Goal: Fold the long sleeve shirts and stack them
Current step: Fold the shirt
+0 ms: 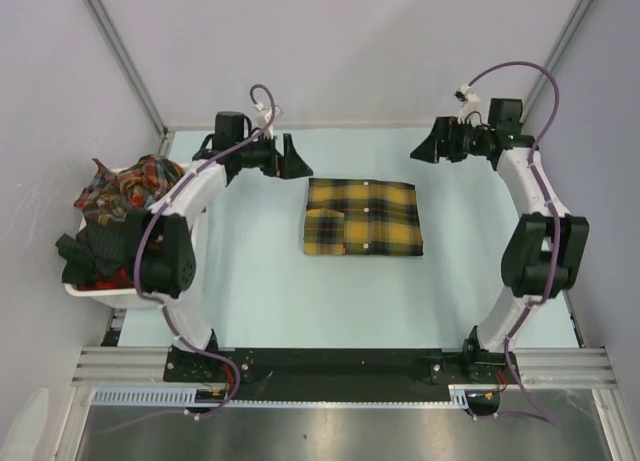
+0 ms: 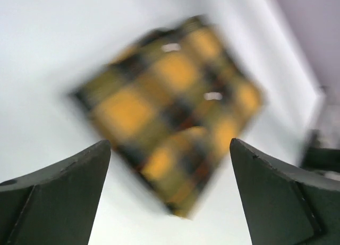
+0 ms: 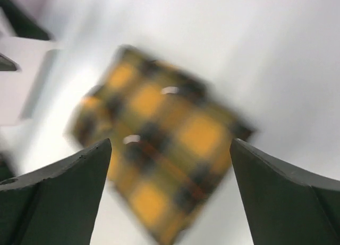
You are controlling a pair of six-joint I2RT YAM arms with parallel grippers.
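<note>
yellow shirt, blurred in wrist views

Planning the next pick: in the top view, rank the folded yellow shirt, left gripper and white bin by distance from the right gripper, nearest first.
From the right gripper:
1. folded yellow plaid shirt, table centre, close beside it.
2. left gripper, opposite, past the shirt's other end.
3. white bin, far left edge.

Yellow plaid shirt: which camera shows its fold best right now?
Top external: the yellow plaid shirt appears whole and sharp, a folded rectangle lying flat on the table. Both wrist views show it only as a blur, with its edges indistinct.
</note>
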